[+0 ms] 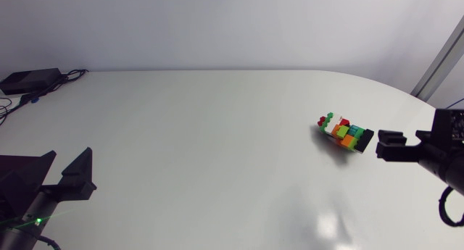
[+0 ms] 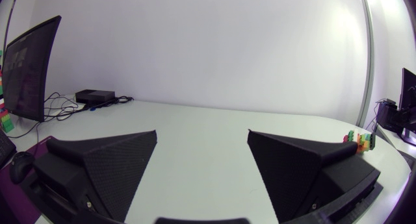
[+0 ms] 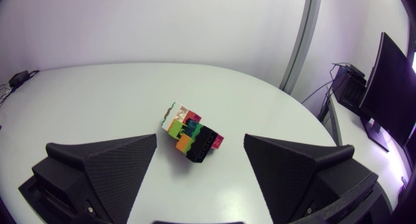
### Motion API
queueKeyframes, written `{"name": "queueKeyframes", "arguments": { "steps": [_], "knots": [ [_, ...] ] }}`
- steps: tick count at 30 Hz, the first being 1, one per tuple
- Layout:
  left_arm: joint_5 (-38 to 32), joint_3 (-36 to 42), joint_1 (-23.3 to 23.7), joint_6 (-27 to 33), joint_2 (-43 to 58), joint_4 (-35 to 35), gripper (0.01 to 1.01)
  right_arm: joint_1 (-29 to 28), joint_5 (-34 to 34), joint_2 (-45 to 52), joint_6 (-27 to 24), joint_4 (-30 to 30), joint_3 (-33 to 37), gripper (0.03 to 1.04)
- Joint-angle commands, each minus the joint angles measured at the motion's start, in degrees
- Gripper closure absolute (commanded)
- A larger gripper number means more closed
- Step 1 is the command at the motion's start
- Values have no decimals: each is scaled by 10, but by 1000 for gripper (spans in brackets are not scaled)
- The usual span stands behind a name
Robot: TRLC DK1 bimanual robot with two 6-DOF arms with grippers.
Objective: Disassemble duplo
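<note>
Duplo block stack [image 1: 344,132] lies on its side on the white table [image 1: 217,156], in the right part of it and toward the far edge. It is one piece with bricks of green, red, white, orange and pink, and a black brick at the end that points to my right arm. My right gripper [image 1: 378,143] is well above the table just beside this black end. In the head view a thin strip of table seems to show between them, but it is hard to be sure. From the right wrist view the stack is ahead of the gripper, in line with the gap between the two fingers [image 3: 104,165], and neither finger touches it; the fingers are spread wide and hold nothing. My left gripper [image 1: 72,152] is at the near left corner of the table, well apart from the stack. It is also spread wide, with only bare table between its fingers [image 2: 107,162]. In the left wrist view the stack is small and far off beyond one finger, so I can make out only its colours. At the far left corner lies a flat black box [image 1: 29,80] with cables [image 1: 69,76] beside it.
</note>
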Motion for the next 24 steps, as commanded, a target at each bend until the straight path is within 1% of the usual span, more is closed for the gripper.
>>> {"name": "queueKeyframes", "arguments": {
  "steps": [1,4,6,7,8,11,12,15,20,24],
  "knots": [
    [1,-11,4,7,10,-1,56,-18,1,88,27,-1,43,102],
    [1,-11,3,7,13,-1,56,-16,0,150,40,4,54,103],
    [1,-11,3,7,14,-1,56,-15,1,171,45,28,46,108],
    [1,-11,4,9,16,-1,56,-15,4,180,45,47,41,148],
    [1,-11,4,13,16,-1,56,-15,6,191,45,64,38,164],
    [1,-11,7,17,16,0,56,-15,8,237,45,75,50,164],
    [1,-11,7,18,16,0,56,-15,8,251,45,87,50,164],
    [1,-11,8,19,16,0,56,-16,8,304,36,153,45,164],
    [1,-11,6,19,20,1,56,-33,8,390,28,188,64,164],
    [1,-11,4,19,23,1,56,-39,8,424,20,215,65,166]
  ]
}}
